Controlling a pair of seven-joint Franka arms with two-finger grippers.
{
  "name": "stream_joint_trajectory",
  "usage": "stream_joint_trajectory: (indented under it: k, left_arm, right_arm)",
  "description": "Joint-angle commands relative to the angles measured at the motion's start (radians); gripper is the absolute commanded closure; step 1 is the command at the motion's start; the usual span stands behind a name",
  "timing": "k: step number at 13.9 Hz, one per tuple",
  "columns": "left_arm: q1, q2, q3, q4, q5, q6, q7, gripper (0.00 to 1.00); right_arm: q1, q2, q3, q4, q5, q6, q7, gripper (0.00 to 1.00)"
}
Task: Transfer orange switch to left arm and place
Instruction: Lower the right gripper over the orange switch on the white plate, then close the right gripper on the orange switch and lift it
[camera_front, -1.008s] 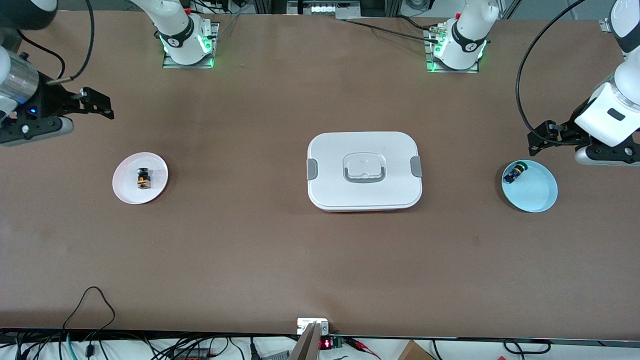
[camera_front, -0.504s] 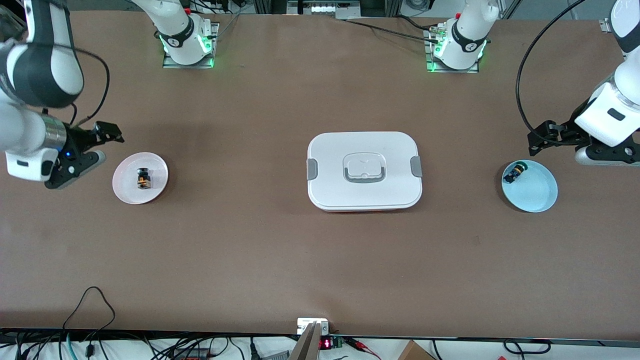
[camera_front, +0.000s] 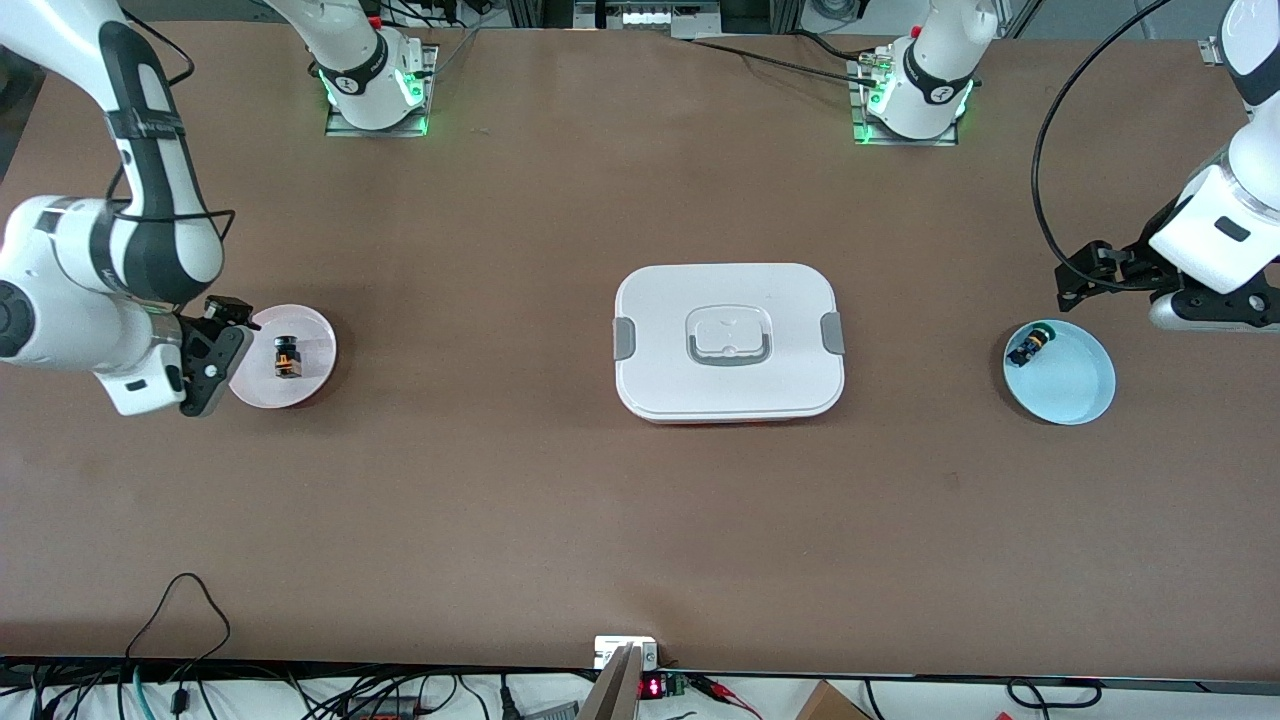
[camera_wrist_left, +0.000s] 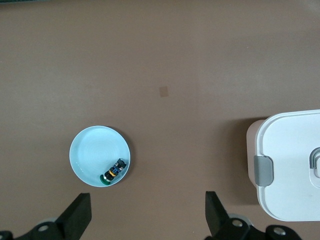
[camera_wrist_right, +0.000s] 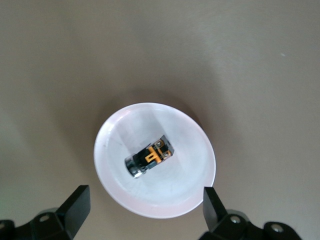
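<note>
The orange switch (camera_front: 285, 357) lies on its side on a pink plate (camera_front: 255, 385) toward the right arm's end of the table. The right wrist view shows it (camera_wrist_right: 149, 159) in the middle of that plate (camera_wrist_right: 175, 197). My right gripper (camera_front: 222, 352) is open and empty over the plate's outer rim, its fingers (camera_wrist_right: 75, 205) spread wide. My left gripper (camera_front: 1080, 275) is open and empty over bare table beside a blue plate. The white box (camera_front: 728, 340) sits mid-table between the two plates.
The blue plate (camera_front: 1075, 390) toward the left arm's end holds a small black switch with a green cap (camera_front: 1030, 346); both show in the left wrist view, the plate (camera_wrist_left: 90, 147) and the switch (camera_wrist_left: 114, 171). The box's corner (camera_wrist_left: 290, 170) shows there too.
My right arm has swung in and down from the table's end to the pink plate's rim. The left arm has not moved.
</note>
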Motion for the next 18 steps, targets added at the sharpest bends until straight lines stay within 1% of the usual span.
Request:
stream_joint_trajectory:
  k: [1,2,4,6,9,12,14,18]
  left_arm:
    - [-0.001,0.01,0.001,0.023,0.012,-0.018,0.017,0.0]
    - [-0.003,0.008,0.001,0.025,0.012,-0.018,0.018,0.0]
    - [-0.001,0.008,0.001,0.025,0.012,-0.018,0.018,0.0]
    - [-0.003,0.01,0.001,0.025,0.012,-0.018,0.017,0.0]
    - [-0.003,0.01,0.001,0.023,0.012,-0.018,0.017,0.0]
    - [-0.001,0.01,0.003,0.023,0.012,-0.018,0.017,0.0]
    - [-0.003,0.01,0.001,0.025,0.012,-0.018,0.017,0.0]
    - [-0.004,0.011,0.001,0.028,0.01,-0.018,0.017,0.0]
  right_arm:
    - [-0.003,0.005,0.007,-0.077,-0.02,0.128,-0.15,0.0]
    - [-0.008,0.002,0.008,-0.125,-0.02,0.202,-0.189,0.0]
    - [-0.029,0.002,0.01,-0.194,-0.019,0.306,-0.248,0.0]
    - [-0.035,0.002,0.01,-0.237,-0.013,0.357,-0.276,0.0]
    - [-0.039,0.004,0.011,-0.263,-0.011,0.371,-0.342,0.0]
    - [-0.039,0.004,0.013,-0.268,-0.013,0.371,-0.351,0.0]
    - [-0.039,0.005,0.013,-0.28,-0.011,0.405,-0.396,0.0]
    - [-0.039,0.007,0.014,-0.3,-0.005,0.425,-0.402,0.0]
